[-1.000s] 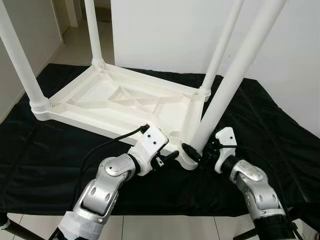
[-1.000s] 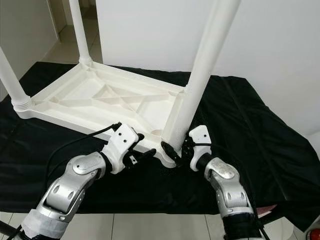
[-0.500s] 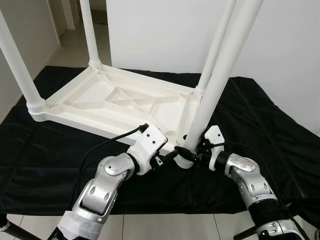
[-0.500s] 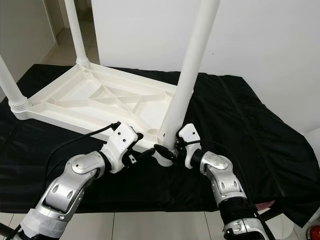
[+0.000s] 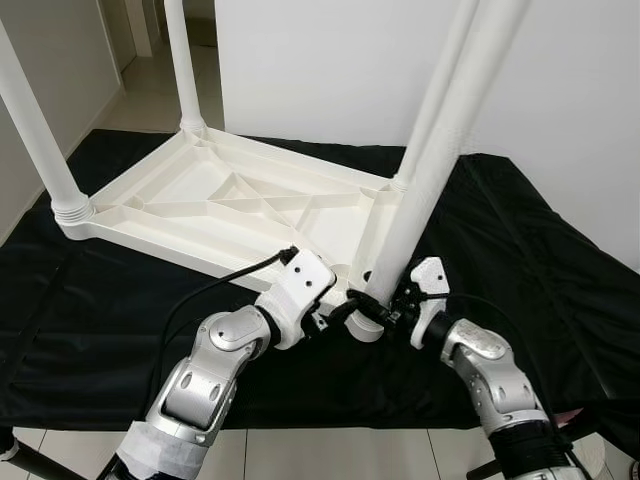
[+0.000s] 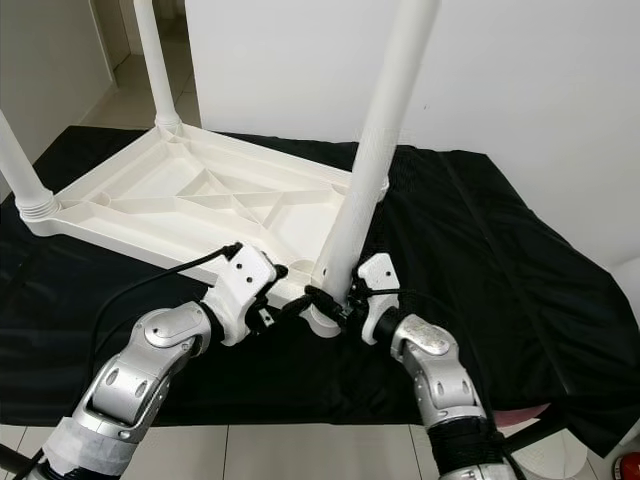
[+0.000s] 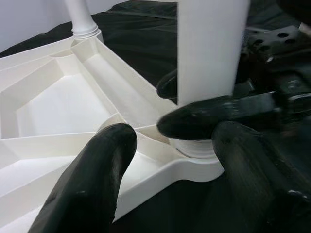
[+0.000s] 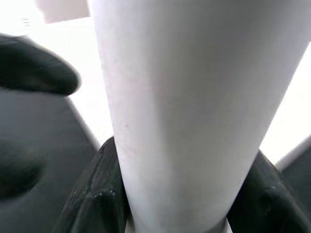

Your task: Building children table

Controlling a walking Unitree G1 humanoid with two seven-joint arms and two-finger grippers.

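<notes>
A white plastic children's table [image 5: 230, 205] lies upside down on a black cloth. Three white legs [image 5: 35, 120] stand up from its corners. At the near right corner a fourth leg [image 5: 430, 170] leans slightly, its foot at the corner socket [image 5: 362, 325]. My right gripper [image 5: 375, 308] is shut on this leg just above its foot; the leg [image 8: 194, 97] sits between both fingers [image 8: 97, 194]. Just left of that corner my left gripper [image 5: 335, 310] is open, its fingers [image 7: 97, 179] spread on either side of the socket [image 7: 194, 148].
The black cloth [image 5: 540, 250] covers the low surface and drops off at the front edge near my arms. A white wall [image 5: 330, 60] stands close behind. Tiled floor [image 5: 130, 90] shows at the far left. A red object [image 6: 630, 465] lies on the floor at the lower right.
My right gripper has carried the leg's foot leftward to the near right corner socket, and the leg now stands more upright. The left gripper has stayed by the corner.
</notes>
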